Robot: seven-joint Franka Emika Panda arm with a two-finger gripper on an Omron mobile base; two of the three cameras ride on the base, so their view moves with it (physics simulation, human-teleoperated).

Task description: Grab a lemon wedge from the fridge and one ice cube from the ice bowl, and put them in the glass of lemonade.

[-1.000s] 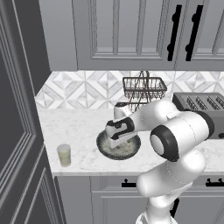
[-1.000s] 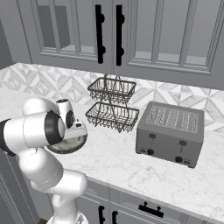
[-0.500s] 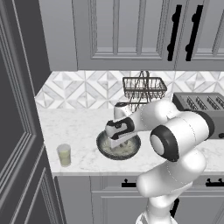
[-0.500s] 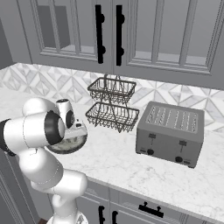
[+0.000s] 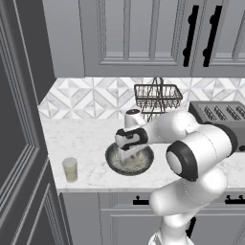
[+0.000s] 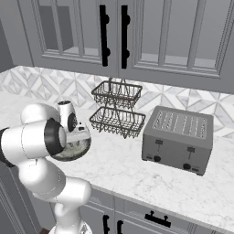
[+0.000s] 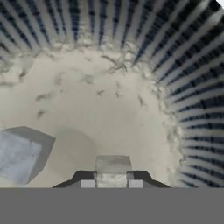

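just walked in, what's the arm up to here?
The arm is starting to lift an ice cube out of the ice bowl on the counter. In the hand view the gripper has its jaws closed on a small pale ice cube, with a second cube loose beside it. The glass of lemonade waits near the counter's front edge, left of the bowl.

Wide dark grey ribbed ice bowl point(image 6: 78, 149) sitting mostly hidden behind the white arm in the right base view; pale grey ice cube point(image 7: 17, 156) being cut off by the hand view's left edge; long dark toaster point(image 5: 217, 112) running off the right edge of the left base view
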